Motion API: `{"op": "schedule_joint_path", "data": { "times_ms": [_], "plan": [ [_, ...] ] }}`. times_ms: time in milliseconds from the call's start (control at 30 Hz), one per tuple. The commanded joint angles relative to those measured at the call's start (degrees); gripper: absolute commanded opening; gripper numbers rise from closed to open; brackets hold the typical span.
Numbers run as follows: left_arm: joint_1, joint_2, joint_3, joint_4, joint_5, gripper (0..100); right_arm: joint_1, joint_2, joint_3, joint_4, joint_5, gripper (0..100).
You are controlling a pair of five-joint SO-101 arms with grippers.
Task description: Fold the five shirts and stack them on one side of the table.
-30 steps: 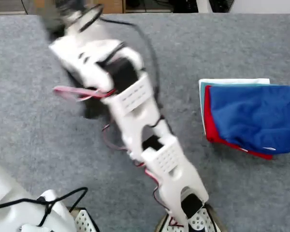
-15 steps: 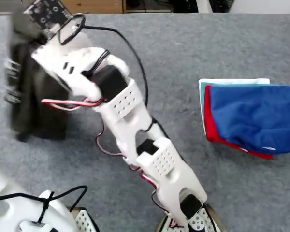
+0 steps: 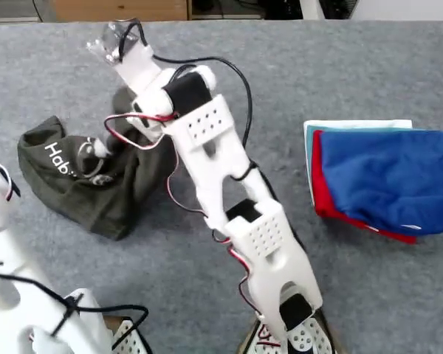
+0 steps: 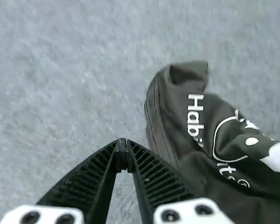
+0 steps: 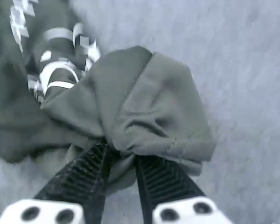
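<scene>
My right gripper pinches a bunched fold of the dark shirt, which lies crumpled on the grey table. My left gripper hangs just beside it, fingers pressed together on nothing. The stack of folded shirts sits well apart.

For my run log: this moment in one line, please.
right gripper: shut on dark shirt | left gripper: shut, empty | folded shirts: stacked
</scene>
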Motion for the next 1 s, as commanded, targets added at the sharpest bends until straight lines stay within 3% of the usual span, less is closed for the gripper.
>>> {"op": "schedule_joint_path", "data": {
  "times_ms": [0,100,267,600,667,800,967],
  "plan": [
    [0.6,8.3,-0.2,-2.5,0.4,2,1.0,-12.3,16.1,1.0,-0.4,0.3],
    [-1.6,19.8,-5.2,-2.2,1.3,3,0.5,-19.3,28.3,0.7,-0.5,0.3],
    [-4.0,37.5,-21.5,4.7,6.4,15,2.0,-27.8,47.3,-2.7,-0.4,0.3],
    [3.3,62.4,-41.0,8.9,10.1,20,5.1,-37.8,82.5,-19.4,-0.4,0.7],
    [4.5,64.2,-45.3,10.6,11.6,20,5.1,-39.7,86.7,-21.7,-0.4,4.6],
    [4.4,66.2,-57.4,12.6,22.2,20,5.2,-41.9,91.1,-22.5,2.2,17.9],
    [4.9,69.2,-69.9,12.6,28.7,20,5.5,-44.7,88.9,-20.6,5.9,19.5]
  ]
}}
